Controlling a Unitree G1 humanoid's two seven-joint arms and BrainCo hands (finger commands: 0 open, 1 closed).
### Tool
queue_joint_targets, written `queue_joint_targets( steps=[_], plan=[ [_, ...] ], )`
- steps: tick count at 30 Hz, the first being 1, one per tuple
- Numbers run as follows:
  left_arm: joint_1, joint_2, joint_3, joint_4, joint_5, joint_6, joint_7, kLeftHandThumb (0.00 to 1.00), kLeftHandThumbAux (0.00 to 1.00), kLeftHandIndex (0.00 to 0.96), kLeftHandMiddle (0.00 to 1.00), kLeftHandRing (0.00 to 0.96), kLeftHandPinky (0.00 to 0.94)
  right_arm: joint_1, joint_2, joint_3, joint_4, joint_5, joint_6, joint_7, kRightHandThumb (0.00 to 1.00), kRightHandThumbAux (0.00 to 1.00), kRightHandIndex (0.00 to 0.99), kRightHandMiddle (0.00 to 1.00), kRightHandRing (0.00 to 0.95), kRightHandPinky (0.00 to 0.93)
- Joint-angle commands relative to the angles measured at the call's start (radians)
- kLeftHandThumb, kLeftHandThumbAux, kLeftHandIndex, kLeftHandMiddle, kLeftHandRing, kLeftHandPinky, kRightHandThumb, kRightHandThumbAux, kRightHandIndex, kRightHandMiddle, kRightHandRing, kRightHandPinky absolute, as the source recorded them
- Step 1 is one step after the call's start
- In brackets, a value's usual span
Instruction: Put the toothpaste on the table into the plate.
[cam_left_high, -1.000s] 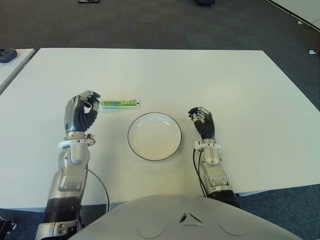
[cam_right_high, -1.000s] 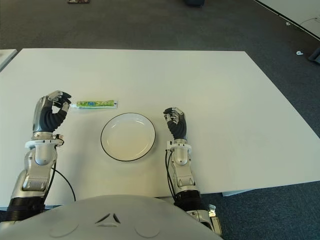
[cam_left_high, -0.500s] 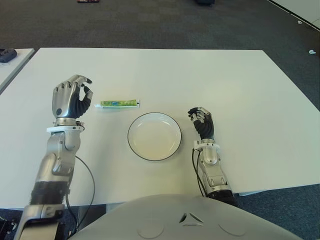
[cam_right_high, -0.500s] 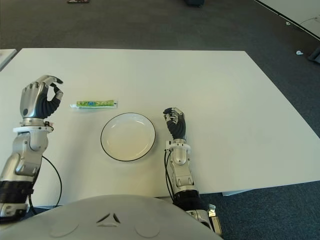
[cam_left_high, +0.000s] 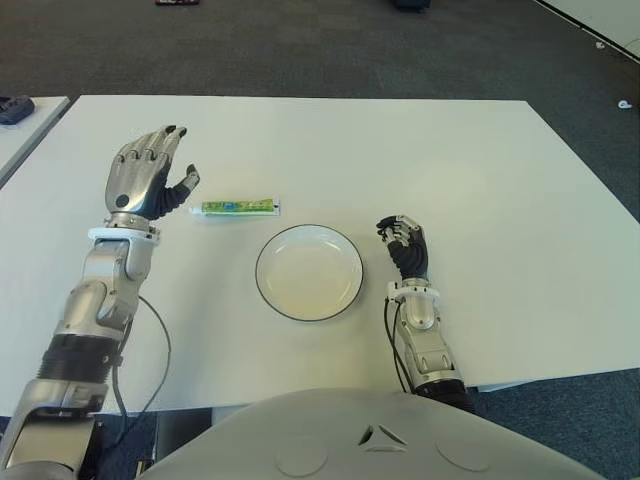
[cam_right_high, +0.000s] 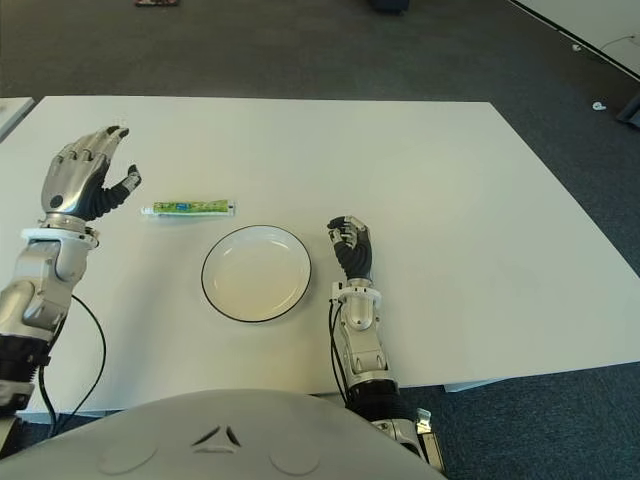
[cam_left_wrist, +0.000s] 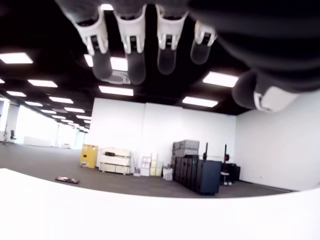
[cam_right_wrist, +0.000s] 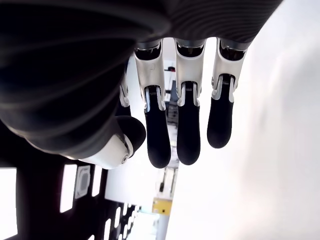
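The toothpaste (cam_left_high: 238, 207) is seen lying flat on the white table (cam_left_high: 450, 160), lengthwise from side to side, at about 11 o'clock from the plate (cam_left_high: 309, 272) and a short way apart from its rim. The plate is placed near the table's near edge and nothing is held in it.

The left hand (cam_left_high: 145, 178) is raised at 9 o'clock from the toothpaste, just beside the tube's left end, with its fingers (cam_left_wrist: 131, 40) spread and extended; nothing is gripped, and no contact with the tube can be made out. In the left wrist view only the outstretched fingers, the white table top and the room beyond are shown.

The right hand (cam_left_high: 405, 246) is seen at 3 o'clock from the plate, close to its rim, with its fingers (cam_right_wrist: 188, 125) loosely curled and nothing grasped.
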Motion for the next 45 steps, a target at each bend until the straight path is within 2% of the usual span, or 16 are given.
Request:
queue_joint_targets(
  steps=[1,13,22,26,33,38,45],
  plan=[
    [-0.099,0.059,-0.074,0.103,0.03,-0.009,-0.1,0.561,0.232,0.0,0.002,0.001,0.016,-0.003,0.005,-0.007,0.008,0.003,0.013,-0.008,0.706,0.727,0.428,0.453,0.431,0.427],
    [-0.22,0.121,-0.193,0.265,0.015,-0.093,-0.166,0.532,0.2,0.0,0.0,0.0,0.007,-0.001,0.004,-0.013,0.008,0.009,0.009,-0.009,0.706,0.728,0.427,0.447,0.428,0.431],
    [-0.332,0.132,-0.301,0.438,0.02,-0.217,-0.217,0.541,0.197,0.0,0.0,0.0,0.0,0.003,0.002,-0.015,0.007,0.012,0.001,-0.005,0.705,0.728,0.427,0.441,0.42,0.422],
    [-0.405,0.116,-0.363,0.553,0.04,-0.269,-0.216,0.545,0.215,0.0,0.0,0.0,0.0,0.003,0.001,-0.017,0.007,0.013,-0.004,-0.003,0.706,0.727,0.428,0.445,0.423,0.428],
    [-0.471,0.1,-0.445,0.698,0.059,-0.339,-0.187,0.55,0.241,0.0,0.0,0.0,0.0,0.006,-0.001,-0.02,0.006,0.012,-0.001,-0.004,0.706,0.727,0.428,0.453,0.43,0.436],
    [-0.503,0.093,-0.489,0.765,0.063,-0.378,-0.182,0.547,0.248,0.0,0.0,0.0,0.0,0.005,0.0,-0.023,0.008,0.01,0.002,-0.007,0.706,0.727,0.428,0.462,0.441,0.448],
    [-0.528,0.066,-0.534,0.825,0.051,-0.397,-0.234,0.544,0.258,0.0,0.0,0.0,0.003,0.009,0.0,-0.024,0.004,0.009,-0.003,-0.009,0.706,0.728,0.427,0.469,0.45,0.447]
  ],
)
